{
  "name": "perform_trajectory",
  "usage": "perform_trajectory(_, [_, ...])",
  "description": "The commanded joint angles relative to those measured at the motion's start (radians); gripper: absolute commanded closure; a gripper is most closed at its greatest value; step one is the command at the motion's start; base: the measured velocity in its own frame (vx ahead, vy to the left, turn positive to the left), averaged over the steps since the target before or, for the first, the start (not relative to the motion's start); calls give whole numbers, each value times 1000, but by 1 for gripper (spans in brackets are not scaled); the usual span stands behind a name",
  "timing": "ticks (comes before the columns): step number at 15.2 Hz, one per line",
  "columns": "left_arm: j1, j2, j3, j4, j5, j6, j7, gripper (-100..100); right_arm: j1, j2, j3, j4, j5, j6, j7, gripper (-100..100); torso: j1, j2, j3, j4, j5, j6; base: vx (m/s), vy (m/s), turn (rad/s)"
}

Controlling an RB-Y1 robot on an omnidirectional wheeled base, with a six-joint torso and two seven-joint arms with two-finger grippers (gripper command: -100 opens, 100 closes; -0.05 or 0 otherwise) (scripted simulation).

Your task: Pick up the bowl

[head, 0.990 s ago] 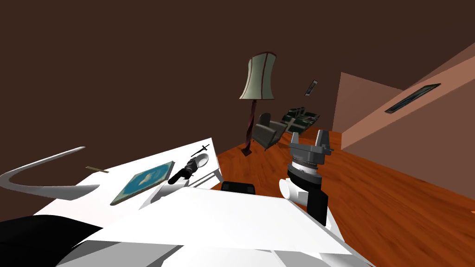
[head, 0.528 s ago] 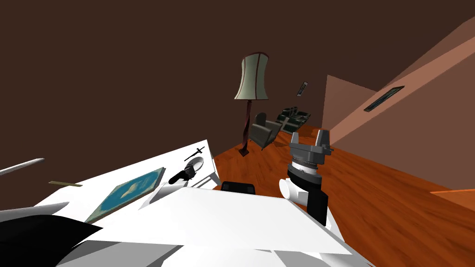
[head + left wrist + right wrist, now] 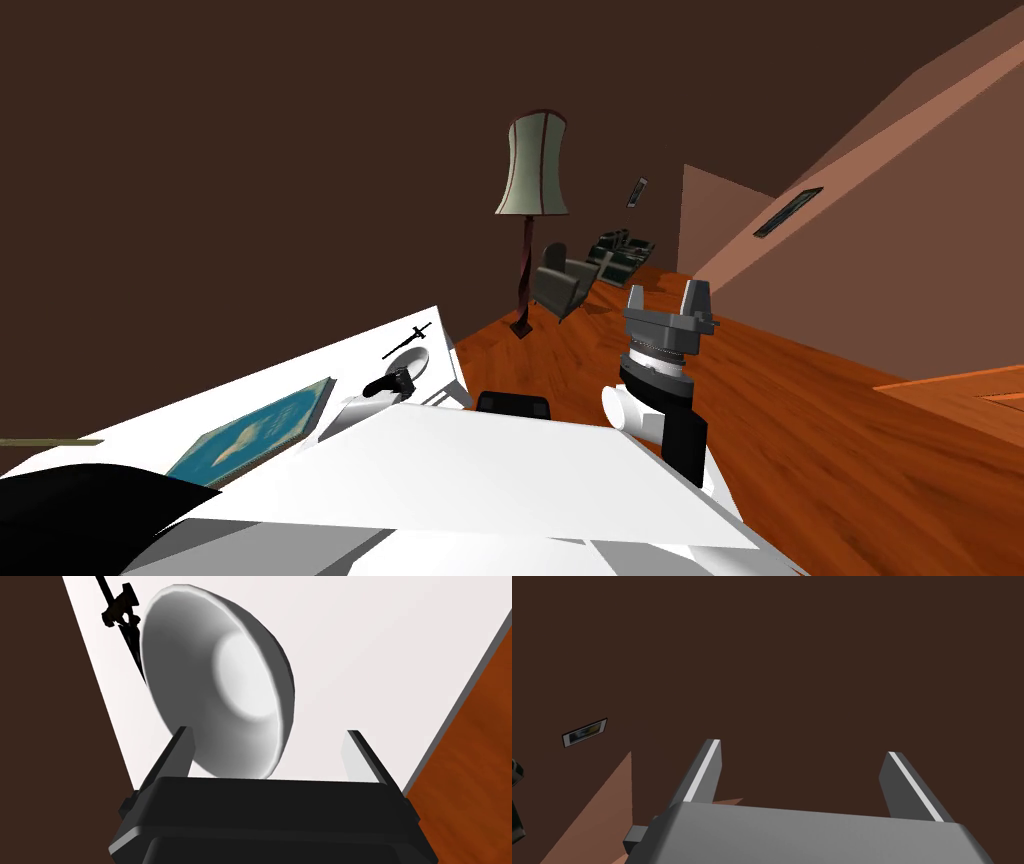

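Observation:
A plain white-grey bowl [image 3: 220, 681] sits on the white table [image 3: 400, 636], close in front of my left gripper [image 3: 267, 741]. That gripper is open, and the bowl's near rim lies between its fingers [image 3: 176, 751], closer to one of them. Nothing is gripped. In the head view the bowl [image 3: 410, 358] rests near the table's far corner, with the dark left gripper [image 3: 395, 380] just short of it. My right gripper [image 3: 668, 298] is raised over the wooden floor, open and empty.
A small black cross-shaped object [image 3: 120, 611] lies just past the bowl. A blue-covered book [image 3: 255, 435] lies on the table [image 3: 150, 440] nearer me. The table's edge [image 3: 452, 355] drops to orange wood floor [image 3: 850, 450]. A floor lamp [image 3: 530, 180] and armchair [image 3: 560, 280] stand beyond.
My head view has swung, so the table, book and lamp slide left and down in the picture. The left gripper stays by the bowl; the right arm keeps its pose.

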Motion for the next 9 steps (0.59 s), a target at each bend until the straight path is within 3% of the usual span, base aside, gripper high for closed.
perform_trajectory(1, [3,3,6,15,5,42,26,-100,0,0,0,0,0,0,0,0,0,0,0,0,0,0,50,4,-81])
perform_trajectory(7, [4,7,19,52,11,138,83,-100,0,0,0,0,0,0,0,0,2,-1,0,0,0,0,57,17,-95])
perform_trajectory(9, [4,7,18,47,10,132,79,-100,0,0,0,0,0,0,0,0,3,0,0,0,1,0,39,30,-38])
